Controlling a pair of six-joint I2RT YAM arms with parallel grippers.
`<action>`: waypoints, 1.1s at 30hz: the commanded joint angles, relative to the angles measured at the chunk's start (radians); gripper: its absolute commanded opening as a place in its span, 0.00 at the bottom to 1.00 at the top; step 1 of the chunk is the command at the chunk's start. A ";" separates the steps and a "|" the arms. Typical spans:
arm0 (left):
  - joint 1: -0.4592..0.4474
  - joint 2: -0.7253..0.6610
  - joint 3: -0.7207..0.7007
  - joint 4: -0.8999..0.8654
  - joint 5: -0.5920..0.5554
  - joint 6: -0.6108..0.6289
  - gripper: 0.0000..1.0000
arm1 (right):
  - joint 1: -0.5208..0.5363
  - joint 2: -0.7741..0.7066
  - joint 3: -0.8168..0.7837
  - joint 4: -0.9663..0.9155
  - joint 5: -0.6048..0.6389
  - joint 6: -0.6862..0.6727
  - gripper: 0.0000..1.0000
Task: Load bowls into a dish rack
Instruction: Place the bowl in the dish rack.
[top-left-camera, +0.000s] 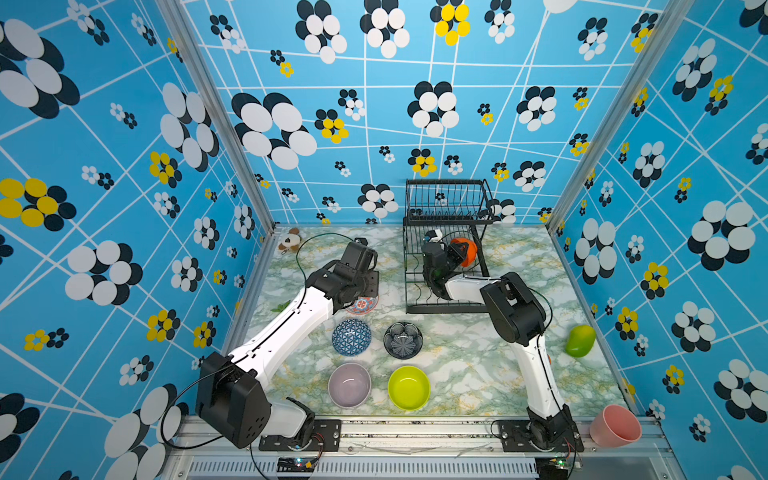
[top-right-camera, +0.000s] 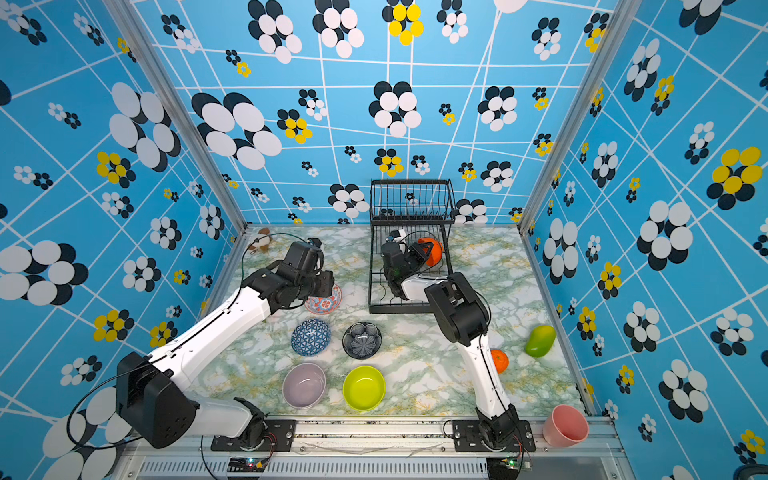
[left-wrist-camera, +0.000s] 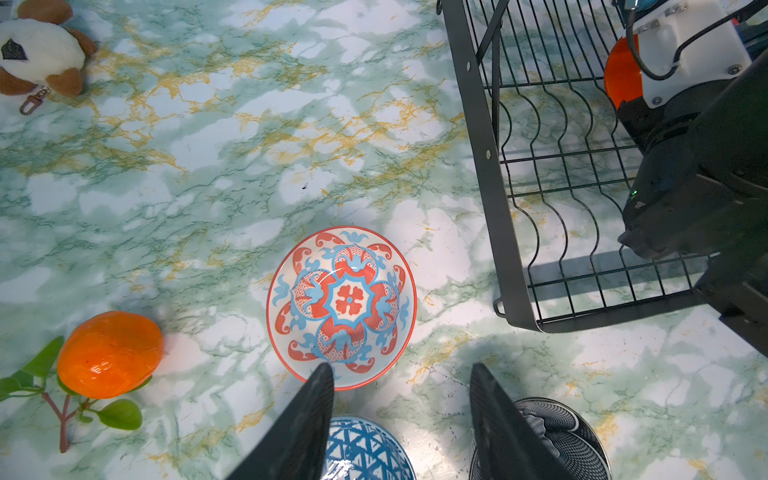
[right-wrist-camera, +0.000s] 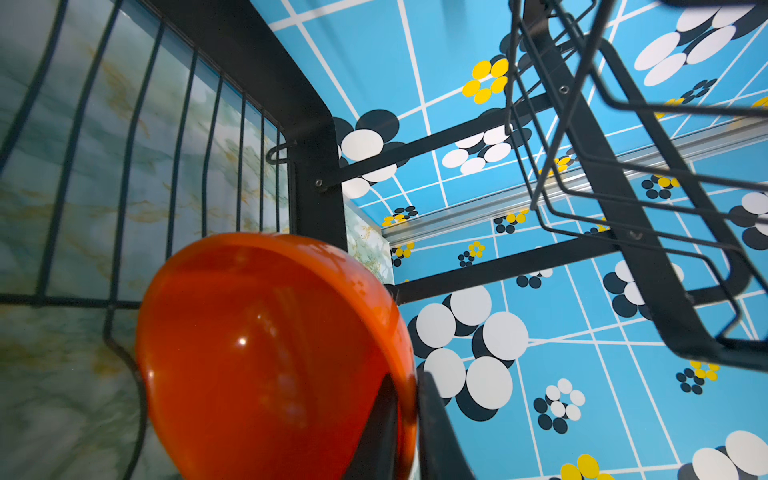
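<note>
**Orange bowl going into the rack's lower tray**

Our right pincer (right-wrist-camera: 406, 380) pinches the rim of the orange bowl (right-wrist-camera: 266, 353), one finger inside and one outside. The bowl is tipped on edge inside the rack (top-left-camera: 449, 308), under its upper basket. Next, we judge, comes letting go once the bowl rests in a slot. Our left pincer (left-wrist-camera: 401, 368) hangs half open and empty over the floral bowl (left-wrist-camera: 340, 307), just beside the rack. The blue bowl (top-left-camera: 351, 336), black bowl (top-left-camera: 402, 340), lilac bowl (top-left-camera: 349, 384) and green bowl (top-left-camera: 409, 387) sit on the worktop (top-left-camera: 457, 365) in front of the rack. We cannot tell whether the orange bowl is seated: the arm hides its base in both top views.
</note>
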 joint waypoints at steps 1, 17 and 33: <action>-0.007 0.000 -0.016 -0.007 -0.011 0.010 0.55 | 0.006 0.038 0.018 -0.042 -0.001 0.009 0.15; -0.009 -0.001 -0.015 -0.008 -0.012 0.011 0.55 | 0.010 0.038 0.027 -0.046 0.001 0.007 0.19; -0.011 -0.005 -0.016 -0.008 -0.012 0.012 0.56 | 0.021 0.043 0.044 -0.056 -0.001 0.006 0.23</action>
